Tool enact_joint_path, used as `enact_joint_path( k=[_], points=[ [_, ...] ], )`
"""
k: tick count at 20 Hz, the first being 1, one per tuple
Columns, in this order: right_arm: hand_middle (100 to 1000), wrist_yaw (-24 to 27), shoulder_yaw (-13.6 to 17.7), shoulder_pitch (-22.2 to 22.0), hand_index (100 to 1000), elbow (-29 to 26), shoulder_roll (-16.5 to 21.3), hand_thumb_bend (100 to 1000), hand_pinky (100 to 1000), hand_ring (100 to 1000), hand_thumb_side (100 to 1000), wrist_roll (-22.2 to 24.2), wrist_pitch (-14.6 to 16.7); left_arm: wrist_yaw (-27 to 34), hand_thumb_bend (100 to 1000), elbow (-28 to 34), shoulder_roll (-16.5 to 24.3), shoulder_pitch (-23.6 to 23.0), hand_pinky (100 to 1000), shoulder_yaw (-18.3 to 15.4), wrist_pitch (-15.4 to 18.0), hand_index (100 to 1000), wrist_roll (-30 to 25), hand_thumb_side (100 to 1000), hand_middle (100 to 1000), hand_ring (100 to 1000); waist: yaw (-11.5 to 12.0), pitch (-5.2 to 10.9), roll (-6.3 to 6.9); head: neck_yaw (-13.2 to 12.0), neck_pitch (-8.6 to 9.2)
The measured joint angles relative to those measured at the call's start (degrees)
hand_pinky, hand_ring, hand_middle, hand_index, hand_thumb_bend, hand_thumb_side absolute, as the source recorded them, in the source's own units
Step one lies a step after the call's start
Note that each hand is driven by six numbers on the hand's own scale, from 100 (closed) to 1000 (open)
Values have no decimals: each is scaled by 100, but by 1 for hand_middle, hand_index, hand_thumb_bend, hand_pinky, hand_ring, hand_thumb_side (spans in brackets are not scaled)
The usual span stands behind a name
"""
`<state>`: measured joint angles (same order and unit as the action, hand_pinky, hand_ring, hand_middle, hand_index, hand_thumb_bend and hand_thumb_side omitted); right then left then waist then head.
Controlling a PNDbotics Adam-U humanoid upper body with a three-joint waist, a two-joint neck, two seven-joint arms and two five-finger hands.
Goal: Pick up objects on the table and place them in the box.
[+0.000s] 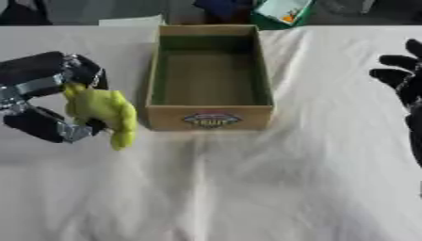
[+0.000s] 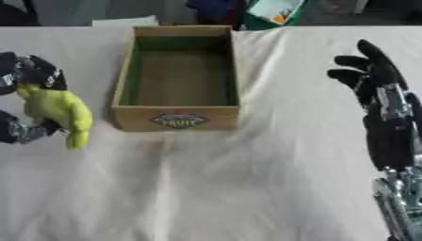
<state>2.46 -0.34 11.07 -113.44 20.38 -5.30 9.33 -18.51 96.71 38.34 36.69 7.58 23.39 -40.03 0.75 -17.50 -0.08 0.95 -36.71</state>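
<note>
The robot's left hand (image 1: 45, 96), black with silver joints, comes in from the left edge and has its fingers and thumb curled round a soft yellow-green object with a lumpy, elongated shape (image 1: 103, 110). The fingers wrap over the top of the object and the thumb side presses from below, so the object sits between them with its lower end hanging down past the hand. That end hangs clear above the cloth. The held object is just left of the box's near left corner and outside the box.

The rectangular cardboard box with a dark green inner lining (image 1: 210, 117) stands open-topped on the desk, its long axis running away from the robot. A diamond-shaped printed label (image 1: 212, 119) shows on its near wall. Inside the box only the lining is visible.

The desk is covered with a white, slightly wrinkled cloth (image 1: 247, 188), with folds running forward from the box toward the near edge.

The robot's right hand (image 2: 375, 75), black with a silver forearm below it, stands at the right side of the desk, well apart from the box. Its fingers are straight and spread, pointing up and away, and it holds nothing.

Beyond the far edge of the desk lies a teal and white item with an orange mark (image 1: 280, 10), too unclear to identify.
</note>
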Motion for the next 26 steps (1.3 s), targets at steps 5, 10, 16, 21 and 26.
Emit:
enact_joint_path(
  k=[5, 10, 16, 21, 26],
  points=[
    [775, 13, 0, 1, 971, 0, 0, 100, 891, 769, 1000, -1, 1, 28, 100, 36, 0, 35, 455, -45, 35, 565, 35, 288, 518, 622, -9, 0, 1, -9, 75],
    [775, 19, -4, 20, 971, 0, 0, 100, 890, 770, 1000, 8, 11, -78, 100, 87, 0, 180, 447, -178, 153, 548, 153, 286, 512, 617, -71, 0, 16, -39, 110],
    [775, 106, -73, 216, 970, 0, 0, 100, 890, 769, 1000, 75, 76, -495, 100, 44, -7, 559, 436, -433, 363, 539, 363, 279, 503, 610, -293, -64, 45, -284, 167],
    [775, 172, -142, 375, 969, 0, 0, 100, 889, 769, 1000, 156, 123, -941, 100, -92, -58, 807, 432, -665, 540, 534, 540, 274, 490, 608, -509, -162, 81, -455, 232],
    [775, 287, -264, 620, 969, 0, -14, 100, 889, 770, 1000, 305, 154, -1389, 100, -373, -109, 1081, 430, -802, 735, 529, 754, 276, 480, 605, -856, -285, 96, -786, 343]
  ],
)
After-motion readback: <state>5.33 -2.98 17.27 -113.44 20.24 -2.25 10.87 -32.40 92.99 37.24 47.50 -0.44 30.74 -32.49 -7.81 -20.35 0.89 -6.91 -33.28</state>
